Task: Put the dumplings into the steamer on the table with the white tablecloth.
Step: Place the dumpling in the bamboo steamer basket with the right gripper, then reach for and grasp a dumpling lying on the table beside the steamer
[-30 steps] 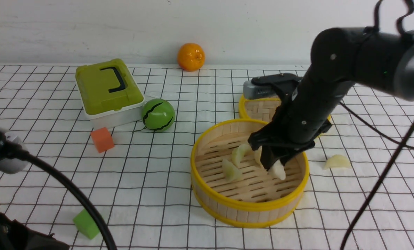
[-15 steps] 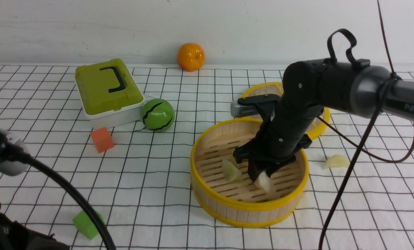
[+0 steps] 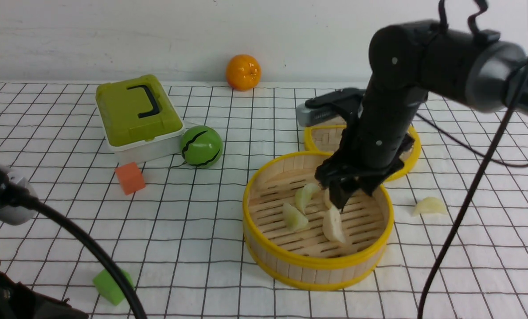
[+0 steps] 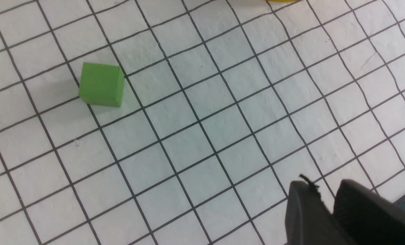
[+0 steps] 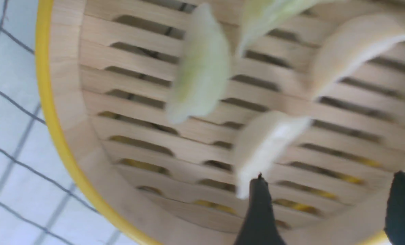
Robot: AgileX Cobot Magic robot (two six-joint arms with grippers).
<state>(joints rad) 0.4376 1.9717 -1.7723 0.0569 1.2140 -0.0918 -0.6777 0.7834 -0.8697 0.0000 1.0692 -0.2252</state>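
Right gripper [image 5: 328, 204]: jaws spread wide with nothing between them. It hangs over the inside of the steamer, fingertips pointing down.
Steamer [image 3: 310, 262]: upright on the white tablecloth [image 3: 210, 230], right of centre in the front view.
Dumplings inside: four lie on the slatted floor. There is a greenish dumpling [image 3: 294, 217], a second greenish dumpling [image 3: 306, 196] behind it, and a cream dumpling [image 3: 334, 225] just under the fingertips, not pinched. Another cream one is half hidden behind the gripper.
Loose dumpling [image 3: 430, 206]: on the cloth to the right of the steamer, apart from its rim.
Left gripper [image 4: 328, 211]: well above bare cloth, holding nothing. Its two dark fingertips sit close side by side at the picture's edge, and whether they meet cannot be told.
Lid [image 3: 323, 138]: woven with a yellow rim, lying flat just behind the steamer, partly hidden by the right arm.
Green cube [image 4: 102, 84]: near the left gripper.
Elsewhere: orange cube [image 3: 131, 178], green lunch box [image 3: 135, 113], green ball [image 3: 201, 146] beside the box, orange [image 3: 243, 72] by the wall.
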